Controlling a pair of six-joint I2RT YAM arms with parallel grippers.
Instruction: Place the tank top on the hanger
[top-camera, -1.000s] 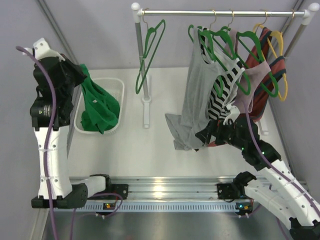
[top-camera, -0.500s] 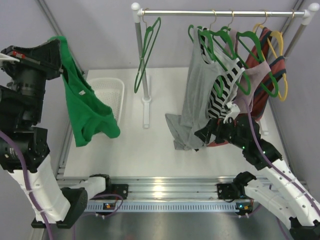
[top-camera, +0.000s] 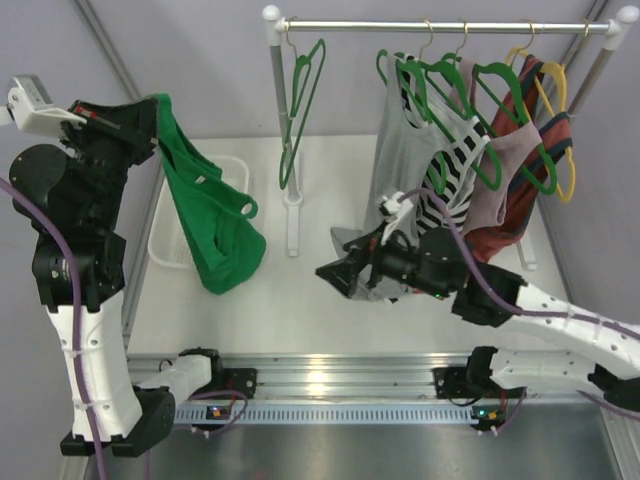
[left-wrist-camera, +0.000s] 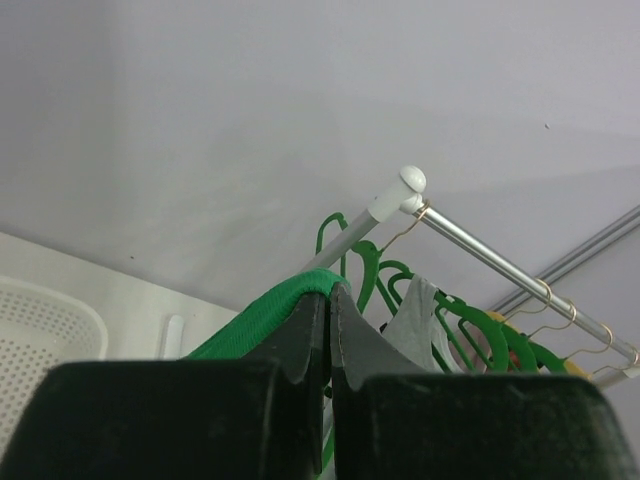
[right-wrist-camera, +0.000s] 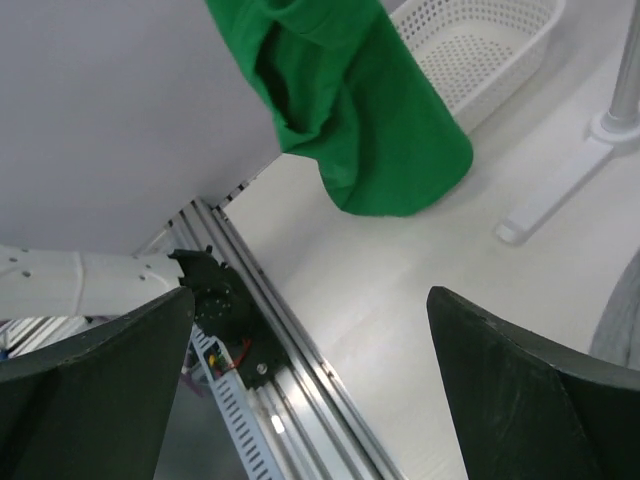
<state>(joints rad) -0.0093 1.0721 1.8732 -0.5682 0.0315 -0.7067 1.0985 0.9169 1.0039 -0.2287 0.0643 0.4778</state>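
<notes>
Left pincer (top-camera: 155, 112) clamped on the tank top (top-camera: 215, 235), held high.
I see it dangling near the basket (top-camera: 236, 168); my right pincer (top-camera: 338, 273) gapes wide, empty; the hanger (top-camera: 300, 110) hangs on the rail (top-camera: 440, 25).

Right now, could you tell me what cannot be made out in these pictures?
- Tank top: top view, its gripped edge is hidden by the left end effector.
- Hanger: left wrist view, lower part behind the tank top.
- Right end effector: right wrist view, cut off by the bottom edge.
- Basket: right wrist view, cut off by the top edge.
</notes>
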